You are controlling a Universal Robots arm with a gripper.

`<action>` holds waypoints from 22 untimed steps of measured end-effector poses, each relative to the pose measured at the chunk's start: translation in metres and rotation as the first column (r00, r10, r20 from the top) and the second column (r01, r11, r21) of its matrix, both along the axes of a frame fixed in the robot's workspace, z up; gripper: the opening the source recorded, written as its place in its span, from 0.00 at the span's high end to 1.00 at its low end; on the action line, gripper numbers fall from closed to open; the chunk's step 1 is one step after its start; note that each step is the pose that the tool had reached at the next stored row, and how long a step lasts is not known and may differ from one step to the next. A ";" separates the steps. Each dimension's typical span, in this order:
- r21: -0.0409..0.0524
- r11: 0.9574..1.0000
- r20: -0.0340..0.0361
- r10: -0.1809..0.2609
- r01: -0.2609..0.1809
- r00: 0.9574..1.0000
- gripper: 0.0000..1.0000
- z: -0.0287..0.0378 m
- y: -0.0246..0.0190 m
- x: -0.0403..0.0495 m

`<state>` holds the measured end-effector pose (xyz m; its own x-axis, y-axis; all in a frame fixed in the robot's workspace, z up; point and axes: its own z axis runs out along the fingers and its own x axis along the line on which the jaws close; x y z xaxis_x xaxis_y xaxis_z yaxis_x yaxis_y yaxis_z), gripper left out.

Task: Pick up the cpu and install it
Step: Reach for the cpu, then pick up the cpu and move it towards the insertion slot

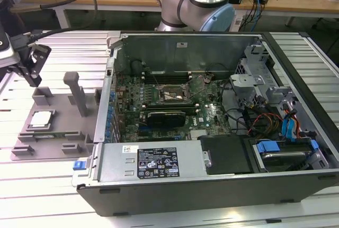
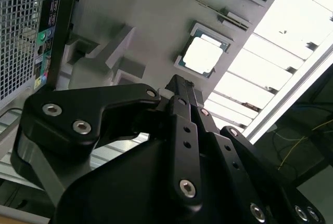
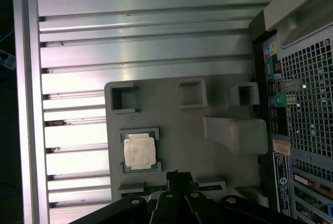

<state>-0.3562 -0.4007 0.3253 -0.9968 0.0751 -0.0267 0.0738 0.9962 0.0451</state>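
The cpu, a small square chip with a silver-white top, lies flat in a recess of a grey fixture plate at the exterior view's left. Both wrist views show the cpu lying beyond the fingertips. My gripper hangs in the air above the plate's far end, apart from the chip. In both wrist views its black fingers meet at the tip of the gripper, shut on nothing. The black-framed motherboard socket sits inside the open computer case.
The fixture plate carries a tall grey post and several raised blocks. The case's rear wall stands right beside the plate. The slatted aluminium table runs under everything. A robot arm base stands behind the case.
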 end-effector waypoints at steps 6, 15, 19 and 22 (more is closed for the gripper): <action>0.000 1.000 0.000 0.000 0.000 1.000 0.89 -0.0004 0.0001 -0.0003; 0.000 1.000 0.000 0.000 0.000 1.000 0.89 -0.0017 0.0001 -0.0011; 0.000 1.000 0.001 0.000 0.000 1.000 0.89 -0.0048 0.0001 -0.0081; 0.000 1.000 0.001 0.000 0.000 1.000 0.89 -0.0092 0.0000 -0.0102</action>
<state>-0.3665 -0.4007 0.3161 -0.9968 0.0752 -0.0273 0.0739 0.9962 0.0452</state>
